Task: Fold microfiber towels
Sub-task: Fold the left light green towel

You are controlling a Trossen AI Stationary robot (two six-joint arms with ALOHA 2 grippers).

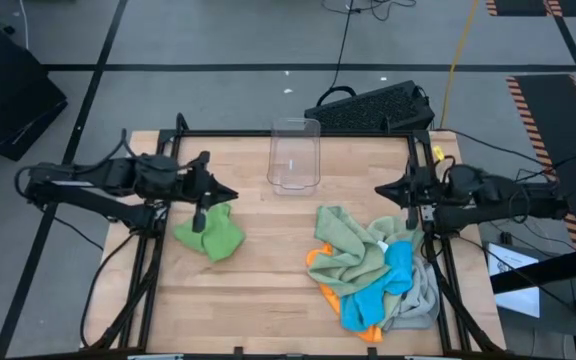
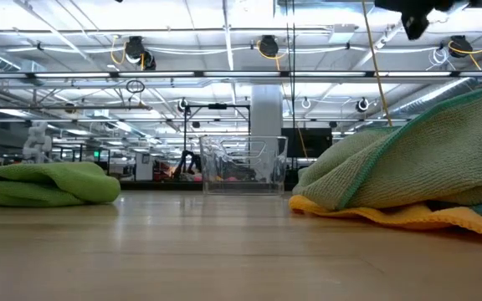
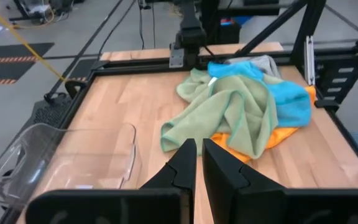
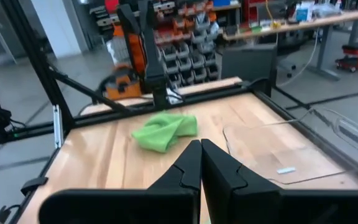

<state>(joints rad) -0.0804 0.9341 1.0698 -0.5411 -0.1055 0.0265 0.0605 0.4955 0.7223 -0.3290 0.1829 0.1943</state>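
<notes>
Because the sage green towel (image 1: 353, 240) lies crumpled over the orange towel (image 1: 320, 270), with the blue towel (image 1: 386, 285) and the light grey towel (image 1: 423, 295) tangled in beside it, a pinch into that heap could lift two cloths at once or catch only a loose fold that slips free. The heap sits toward five o'clock on the surface (image 1: 258, 290). The bright green towel (image 1: 211, 232) lies apart from it toward nine o'clock, bunched rather than flat, so any fold begun on it as it lies would likely come out lopsided.

The left gripper (image 1: 230, 194) hovers just at twelve o'clock of the bright green towel, not touching it, its fingers (image 3: 188, 163) drawn narrow with a slim gap and holding nothing. The right gripper (image 1: 381, 190) hangs near one o'clock of the heap, apart from the cloth, its fingers (image 4: 191, 163) pressed together and empty. Either pair would have to spread before a grasp; going down as they are would only push cloth aside.

The clear plastic bin (image 1: 294, 155) stands at twelve o'clock, between the two arms, close enough that a sweeping reach might knock it.
</notes>
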